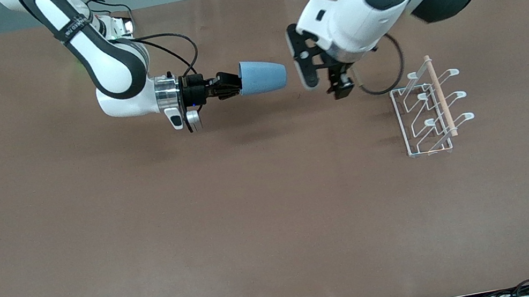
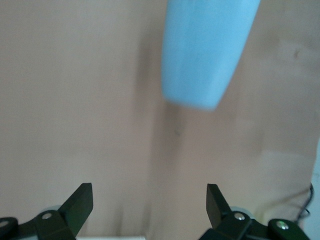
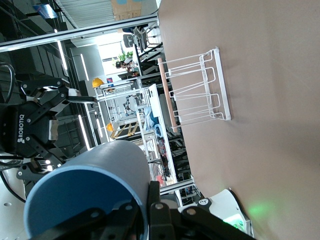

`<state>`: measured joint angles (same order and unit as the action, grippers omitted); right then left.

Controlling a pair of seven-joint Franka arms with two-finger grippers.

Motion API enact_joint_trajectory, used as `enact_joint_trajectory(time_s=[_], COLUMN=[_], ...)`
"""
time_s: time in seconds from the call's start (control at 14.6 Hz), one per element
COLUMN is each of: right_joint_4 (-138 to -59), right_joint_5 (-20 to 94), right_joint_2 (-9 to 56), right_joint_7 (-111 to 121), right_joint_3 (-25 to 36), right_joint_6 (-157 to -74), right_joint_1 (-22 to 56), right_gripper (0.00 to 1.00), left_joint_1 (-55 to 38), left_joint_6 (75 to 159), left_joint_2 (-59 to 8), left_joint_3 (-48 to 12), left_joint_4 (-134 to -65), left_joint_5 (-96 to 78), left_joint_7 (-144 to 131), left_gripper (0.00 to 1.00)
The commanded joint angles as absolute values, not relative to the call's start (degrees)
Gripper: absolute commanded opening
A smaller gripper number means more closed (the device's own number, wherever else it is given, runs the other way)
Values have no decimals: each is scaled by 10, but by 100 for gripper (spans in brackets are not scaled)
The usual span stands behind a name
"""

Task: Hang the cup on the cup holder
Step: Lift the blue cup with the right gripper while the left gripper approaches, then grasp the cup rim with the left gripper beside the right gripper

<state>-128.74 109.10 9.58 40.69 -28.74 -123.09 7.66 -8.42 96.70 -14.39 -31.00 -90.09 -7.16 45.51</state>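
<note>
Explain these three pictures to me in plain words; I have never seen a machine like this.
Two white robot arms work at a brown table. One picture looks down from across the table; the other two come from cameras on each arm's wrist. The right end effector is shut on the rim of a light-blue cup, holding it on its side above the table. The left end effector is open and empty, close to the cup's base. A white wire cup holder with a wooden rod stands toward the left arm's end. No cup hangs on it.
</note>
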Motion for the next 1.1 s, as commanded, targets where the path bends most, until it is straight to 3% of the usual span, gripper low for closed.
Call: enact_joint_trajectory(time_s=[0.0,0.62,1.03], right_joint_4=[-1292,-1292,-1291], right_joint_5=[1116,1116,1118], right_joint_2=[99,99,100], right_joint_7=[434,439,439], right_joint_3=[-294,-294,-295], right_joint_6=[-1231,-1231,-1230], right_joint_1=[70,70,70], right_gripper=[0,0,0], left_joint_1=[-83,-110,-127], left_joint_6=[993,1003,1058], left_joint_2=[-157,-163,-199], left_joint_3=[-345,-357,-356], left_joint_4=[-887,-888,-890], left_joint_5=[-75,-77,-73], left_joint_7=[461,461,463], left_gripper=[100,100,100])
